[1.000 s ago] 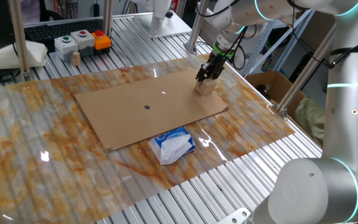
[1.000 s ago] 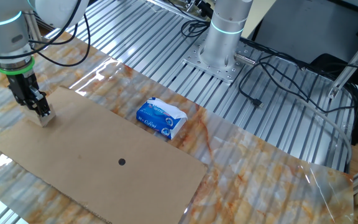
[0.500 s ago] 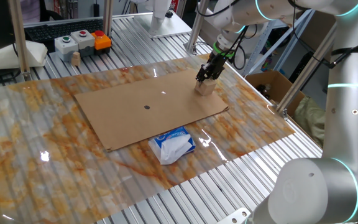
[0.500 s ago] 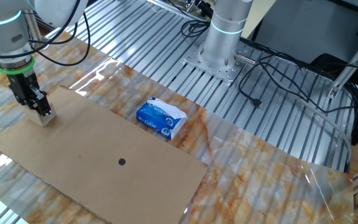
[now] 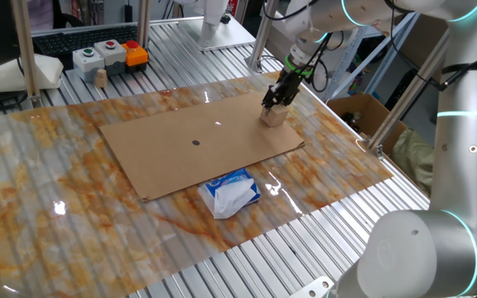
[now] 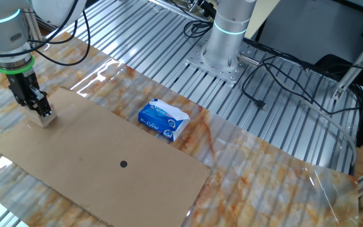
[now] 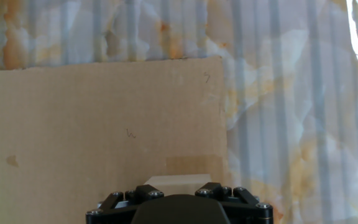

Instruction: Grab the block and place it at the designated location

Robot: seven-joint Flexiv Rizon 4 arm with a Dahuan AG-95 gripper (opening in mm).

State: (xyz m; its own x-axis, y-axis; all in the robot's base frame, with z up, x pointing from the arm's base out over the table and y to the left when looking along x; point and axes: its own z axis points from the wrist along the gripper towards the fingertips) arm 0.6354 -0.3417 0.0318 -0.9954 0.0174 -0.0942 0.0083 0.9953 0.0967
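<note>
The block (image 5: 273, 117) is a small tan wooden cube at the right far corner of the brown cardboard sheet (image 5: 180, 161), resting on it. My gripper (image 5: 275, 103) comes straight down onto it, fingers against its two sides, shut on it. In the other fixed view the block (image 6: 45, 118) sits under the gripper (image 6: 41, 111) at the sheet's left corner. The hand view shows only the block's top (image 7: 179, 182), between the black finger mounts, with the cardboard (image 7: 104, 106) beyond. The designated location, a black dot (image 5: 195, 141) (image 6: 123, 164), lies bare mid-sheet, well away from the block.
A blue-and-white tissue packet (image 5: 231, 192) (image 6: 162, 118) lies on the marble-patterned top just off the sheet's edge. A button box (image 5: 106, 56) and a tiny wooden peg (image 5: 101, 77) stand at the far left. The arm's base (image 6: 227, 38) and cables (image 6: 282, 94) occupy the ribbed table.
</note>
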